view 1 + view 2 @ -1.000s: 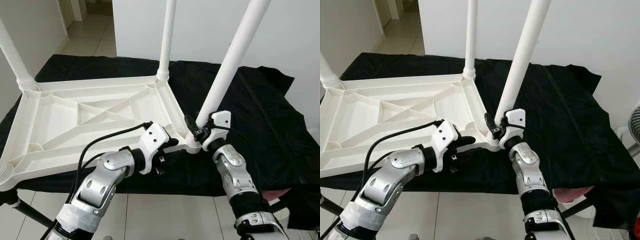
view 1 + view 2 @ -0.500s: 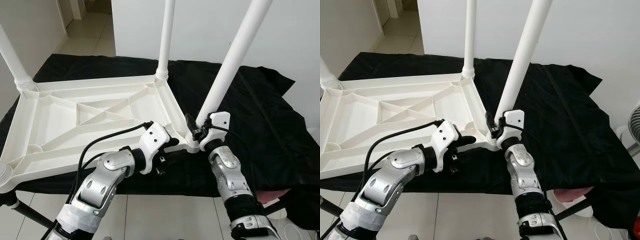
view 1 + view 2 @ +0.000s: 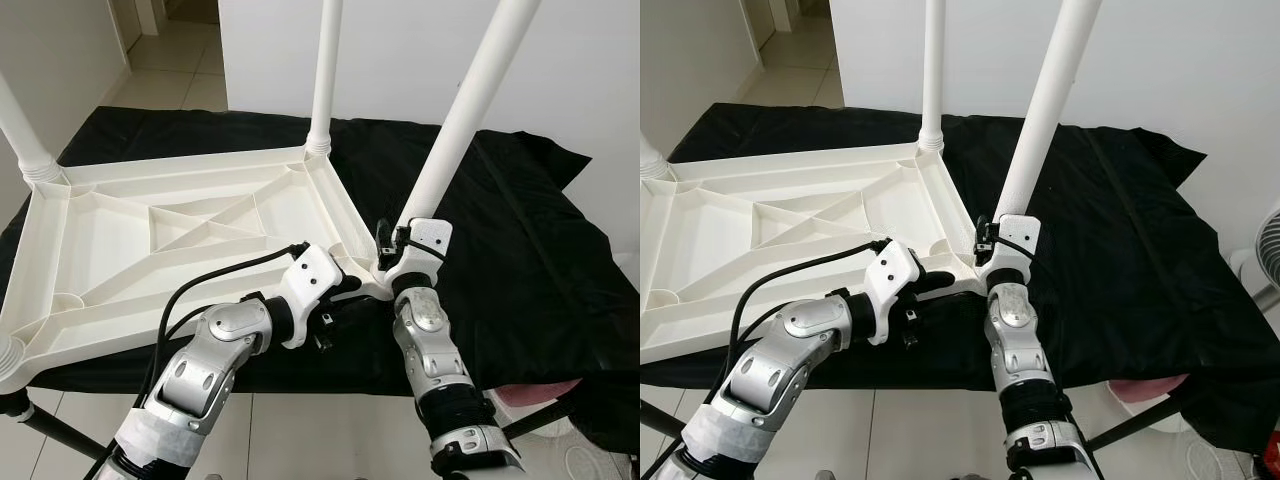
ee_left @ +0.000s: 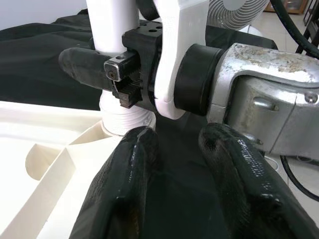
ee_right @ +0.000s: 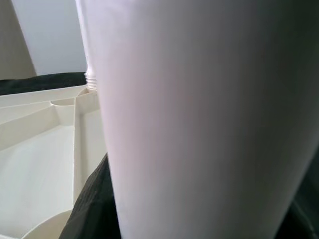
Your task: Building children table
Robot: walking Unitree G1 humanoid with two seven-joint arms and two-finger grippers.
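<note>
White leg (image 3: 462,120) seated in near corner socket of upturned table frame (image 3: 120,250), leaning off vertical. Right hand (image 3: 397,243) clamped on leg base. Left hand (image 3: 340,290) at the frame corner beside it, fingers (image 4: 130,189) spread, gripping nothing. Square leg upright before twisting; brace frame on black cloth (image 3: 530,240).

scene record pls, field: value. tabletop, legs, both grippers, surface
tabletop: white, upside down, ribbed underside up
near-right leg: in its corner socket, leaning right
far legs: far-right leg and far-left leg fitted, upright
right gripper: jaws shut on near-right leg at its base
left gripper: jaws slightly apart, at tabletop's near-right corner by the socket
surface: black cloth
</note>
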